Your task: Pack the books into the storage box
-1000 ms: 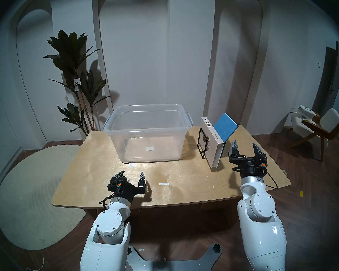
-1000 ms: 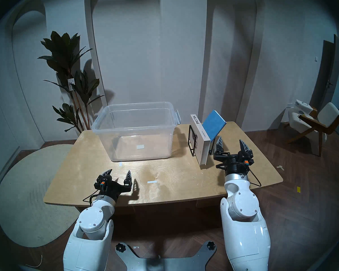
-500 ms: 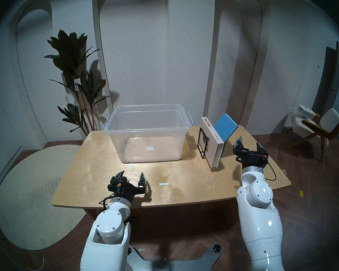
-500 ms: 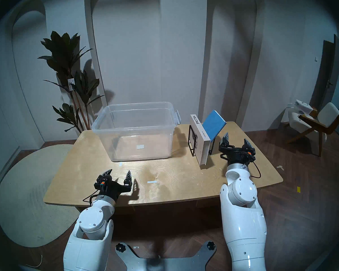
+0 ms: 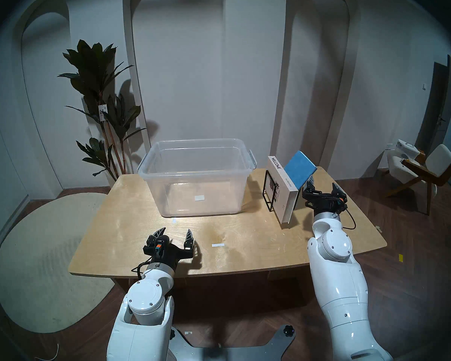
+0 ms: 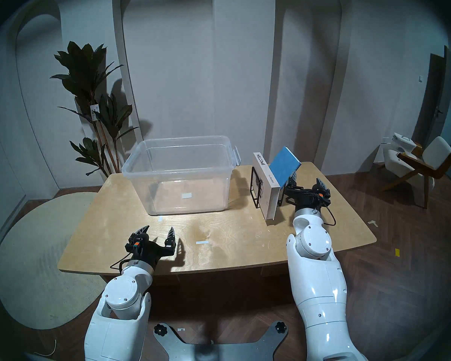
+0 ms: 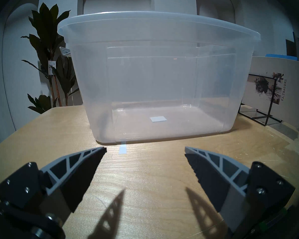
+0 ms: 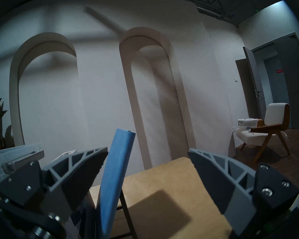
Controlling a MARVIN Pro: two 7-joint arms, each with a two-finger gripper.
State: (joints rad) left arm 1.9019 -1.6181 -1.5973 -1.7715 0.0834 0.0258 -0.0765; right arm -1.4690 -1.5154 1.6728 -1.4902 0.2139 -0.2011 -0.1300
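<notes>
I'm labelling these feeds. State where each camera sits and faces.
Head pair: high behind the wooden table, looking down at both arms and the clear plastic storage tub.
Left wrist: low over the table, facing the tub; open left claw below.
Right wrist: beside the thin blue book, facing the arched wall; open right claw astride it.
Shared: tub, blue book.

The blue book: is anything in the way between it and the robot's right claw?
Nothing visible. In the right wrist view the blue book already stands between the open fingers of the right gripper, near the left finger. The white book and rack sit on its far side.
</notes>
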